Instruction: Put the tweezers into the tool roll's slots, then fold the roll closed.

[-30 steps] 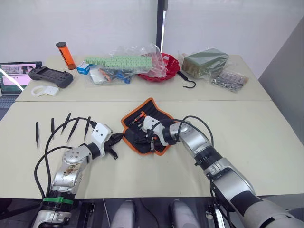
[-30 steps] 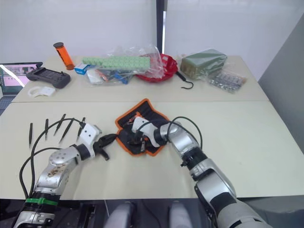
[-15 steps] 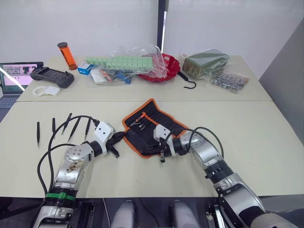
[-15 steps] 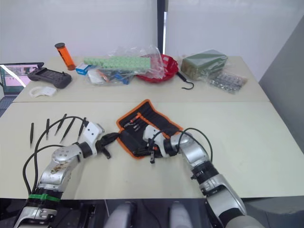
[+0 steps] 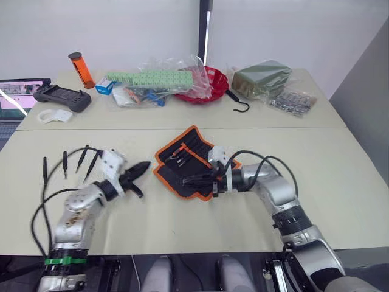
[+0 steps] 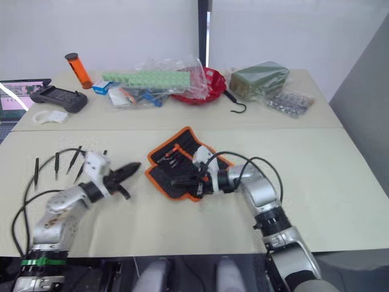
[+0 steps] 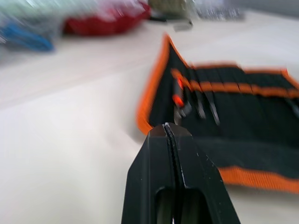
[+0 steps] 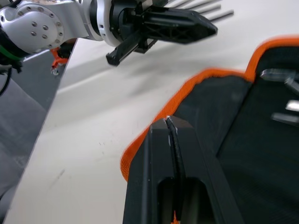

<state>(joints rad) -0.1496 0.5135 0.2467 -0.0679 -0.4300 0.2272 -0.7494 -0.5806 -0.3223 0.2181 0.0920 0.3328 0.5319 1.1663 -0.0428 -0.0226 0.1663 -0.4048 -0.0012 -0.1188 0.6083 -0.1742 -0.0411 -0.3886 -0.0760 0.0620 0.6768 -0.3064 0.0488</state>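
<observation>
The tool roll (image 5: 191, 159) lies unfolded on the near table, black with orange trim. Its slots (image 7: 201, 100) hold a few small tools. Several tweezers (image 5: 65, 165) lie side by side on the table at the far left. My left gripper (image 5: 143, 166) is shut and empty. It points at the roll's left edge from a short gap away. My right gripper (image 5: 186, 180) is shut, with its fingertips (image 8: 168, 122) low over the roll's near flap beside the orange border. I see nothing between them.
The back table holds an orange cylinder (image 5: 80, 69), a black controller (image 5: 63, 97), plastic bags with green parts (image 5: 159, 78), a red bowl (image 5: 213, 82), a black hook (image 5: 241, 106), a green packet (image 5: 262, 78) and a laptop (image 5: 13, 91) at the far left.
The left gripper has risen a little near the roll's edge. The right gripper has lifted up off the near flap, which now lies flatter. The camera shifted slightly.
</observation>
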